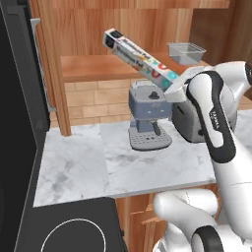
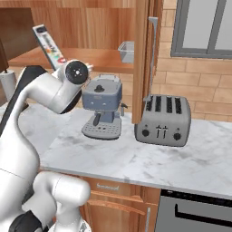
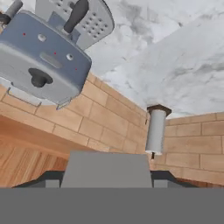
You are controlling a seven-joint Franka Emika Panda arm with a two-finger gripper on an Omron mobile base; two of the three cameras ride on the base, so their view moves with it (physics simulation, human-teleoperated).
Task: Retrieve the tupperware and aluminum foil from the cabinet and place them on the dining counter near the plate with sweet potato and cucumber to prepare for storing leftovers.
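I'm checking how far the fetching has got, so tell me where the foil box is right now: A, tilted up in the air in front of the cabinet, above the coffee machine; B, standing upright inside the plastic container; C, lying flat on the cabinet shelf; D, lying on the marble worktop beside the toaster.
A: the foil box slants through the air at the robot's wrist, above the coffee machine, while the plastic container sits on the cabinet shelf.

We're looking at flat, even rendered light with no obvious source and no glare. There's just a soft shadow under the coffee machine point(image 1: 147, 118) on the marble worktop point(image 1: 88, 167). Edges look a bit soft and low-res, and the cabinet point(image 1: 98, 29) interior stays evenly lit, with no real edge distortion.
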